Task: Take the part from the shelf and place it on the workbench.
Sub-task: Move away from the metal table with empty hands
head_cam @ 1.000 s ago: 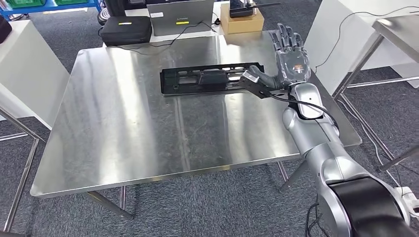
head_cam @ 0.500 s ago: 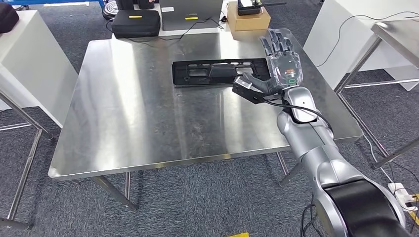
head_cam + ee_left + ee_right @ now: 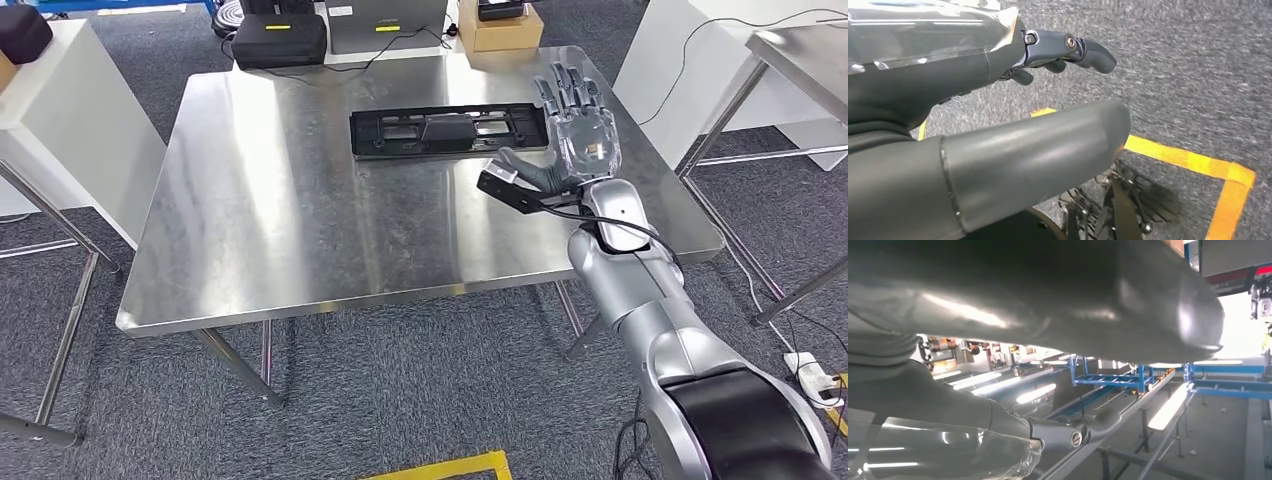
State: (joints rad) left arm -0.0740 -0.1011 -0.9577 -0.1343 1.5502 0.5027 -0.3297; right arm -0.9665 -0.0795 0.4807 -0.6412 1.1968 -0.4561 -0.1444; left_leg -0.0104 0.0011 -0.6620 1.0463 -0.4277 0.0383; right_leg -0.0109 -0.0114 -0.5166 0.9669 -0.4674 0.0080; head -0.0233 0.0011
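The part (image 3: 450, 130), a long black plastic frame with cut-outs, lies flat on the steel workbench (image 3: 300, 220) towards its far side. My right hand (image 3: 578, 135) is raised just off the part's right end, fingers spread and straight, thumb out to the side, holding nothing. The right wrist view looks past that hand (image 3: 1048, 305) at the room upside down. My left hand (image 3: 1013, 160) hangs over grey carpet with its fingers apart and nothing in it.
Beyond the far edge of the workbench stand a black case (image 3: 280, 42), a grey laptop (image 3: 385, 20) and a cardboard box (image 3: 500, 25). White tables flank it, left (image 3: 60, 110) and right (image 3: 800, 50). Yellow floor tape (image 3: 440, 467) lies in front.
The camera has moved, so the whole scene has shifted. My right hand has drawn back a little from the part's end; the part stays flat on the workbench.
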